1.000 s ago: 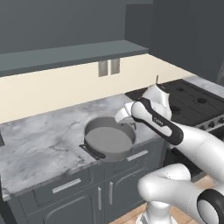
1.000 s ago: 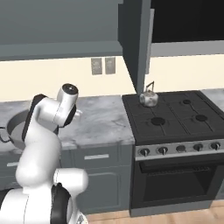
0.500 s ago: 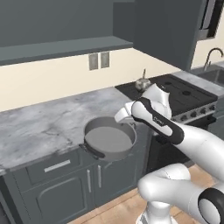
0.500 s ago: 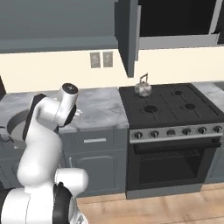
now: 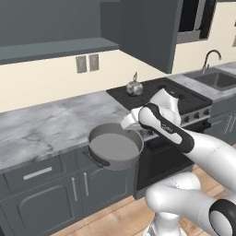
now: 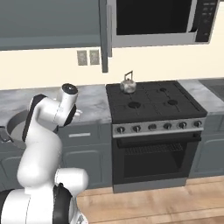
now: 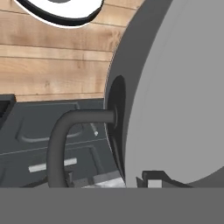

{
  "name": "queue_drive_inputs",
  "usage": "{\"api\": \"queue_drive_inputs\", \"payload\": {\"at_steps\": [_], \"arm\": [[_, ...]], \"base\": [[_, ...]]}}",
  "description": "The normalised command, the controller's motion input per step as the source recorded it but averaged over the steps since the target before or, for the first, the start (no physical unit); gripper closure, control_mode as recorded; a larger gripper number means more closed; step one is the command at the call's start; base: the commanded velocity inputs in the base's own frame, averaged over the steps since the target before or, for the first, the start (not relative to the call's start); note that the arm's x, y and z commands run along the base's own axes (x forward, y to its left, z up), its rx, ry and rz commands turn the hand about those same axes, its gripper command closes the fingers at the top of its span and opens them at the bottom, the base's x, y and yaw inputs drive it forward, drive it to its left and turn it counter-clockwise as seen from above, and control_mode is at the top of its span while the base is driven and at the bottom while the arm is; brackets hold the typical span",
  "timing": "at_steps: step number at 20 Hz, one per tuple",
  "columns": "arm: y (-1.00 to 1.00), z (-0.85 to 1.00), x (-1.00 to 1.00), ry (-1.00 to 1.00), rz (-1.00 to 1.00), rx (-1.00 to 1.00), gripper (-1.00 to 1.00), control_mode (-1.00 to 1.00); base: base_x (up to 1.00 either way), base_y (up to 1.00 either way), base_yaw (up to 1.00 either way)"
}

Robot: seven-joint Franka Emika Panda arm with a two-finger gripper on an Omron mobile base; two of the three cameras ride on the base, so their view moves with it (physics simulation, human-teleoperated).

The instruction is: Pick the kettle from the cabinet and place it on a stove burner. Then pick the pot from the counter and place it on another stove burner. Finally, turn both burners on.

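The wide grey pot (image 5: 115, 147) hangs level in front of the counter (image 5: 46, 124), past its front edge and above the drawers. My gripper (image 5: 132, 121) is shut on the pot's right rim. In the hand view my gripper (image 7: 131, 179) straddles the pot (image 7: 175, 96) wall beside its dark loop handle (image 7: 65, 135). From the right base, my arm hides most of the pot (image 6: 13, 127). The silver kettle (image 5: 134, 87) (image 6: 127, 85) stands on the rear left burner of the black stove (image 6: 153, 98). The cabinet door (image 5: 152, 32) is swung open above it.
A sink with a faucet (image 5: 214, 76) lies right of the stove. A microwave (image 6: 153, 19) hangs over the cooktop, with the open door's edge (image 6: 104, 35) to its left. Knobs (image 6: 153, 127) line the stove front. Wood floor lies below.
The whole picture has slid left as the base drove right toward the stove. The pot has stayed in my grip and come off the counter, out past its front edge.
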Motion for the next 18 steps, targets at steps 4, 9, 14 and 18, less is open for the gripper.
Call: {"api": "queue_drive_inputs", "payload": {"at_steps": [4,9,14,18], "arm": [[0.0,0.0,0.0,0.0,0.0,0.0,1.0,1.0],[0.0,0.0,0.0,0.0,0.0,0.0,1.0,1.0],[0.0,0.0,0.0,0.0,0.0,0.0,1.0,1.0],[0.0,0.0,0.0,0.0,0.0,0.0,1.0,1.0]], "base": [[0.03,-0.59,0.0],[0.01,-0.64,0.0],[0.03,-0.65,0.0],[0.09,-0.64,0.0]]}}
